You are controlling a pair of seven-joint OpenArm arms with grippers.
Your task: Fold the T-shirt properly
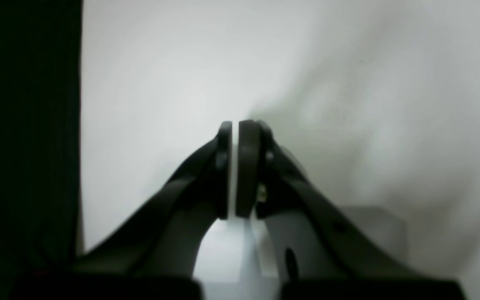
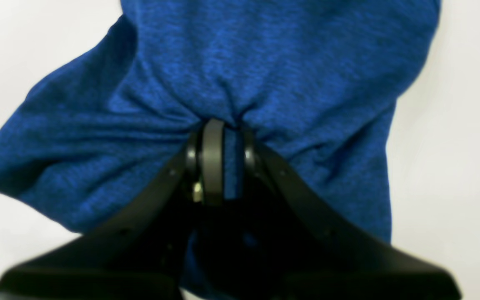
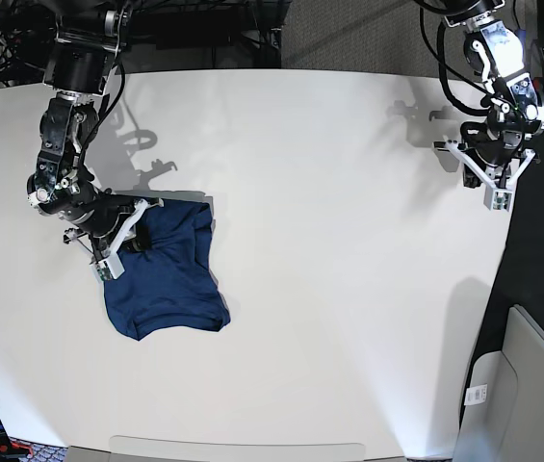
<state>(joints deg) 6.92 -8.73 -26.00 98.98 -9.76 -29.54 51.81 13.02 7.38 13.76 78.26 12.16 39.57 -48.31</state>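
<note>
The T-shirt (image 3: pixel 170 284) is a dark navy-blue bundle, loosely folded and wrinkled, lying on the left part of the white table (image 3: pixel 349 289). My right gripper (image 3: pixel 142 233) is at the shirt's upper left edge. In the right wrist view it (image 2: pixel 227 133) is shut on a pinch of blue heathered fabric (image 2: pixel 265 62), which puckers around the fingertips. My left gripper (image 3: pixel 483 178) hangs over the table's far right side, well away from the shirt. In the left wrist view it (image 1: pixel 235 129) is shut with only a thin slit between the pads, holding nothing.
The table's right edge runs close beside the left gripper and shows as a dark strip (image 1: pixel 23 125) in the left wrist view. A grey-white container (image 3: pixel 531 385) stands off the table at lower right. Cables and arm bases (image 3: pixel 79 38) line the back.
</note>
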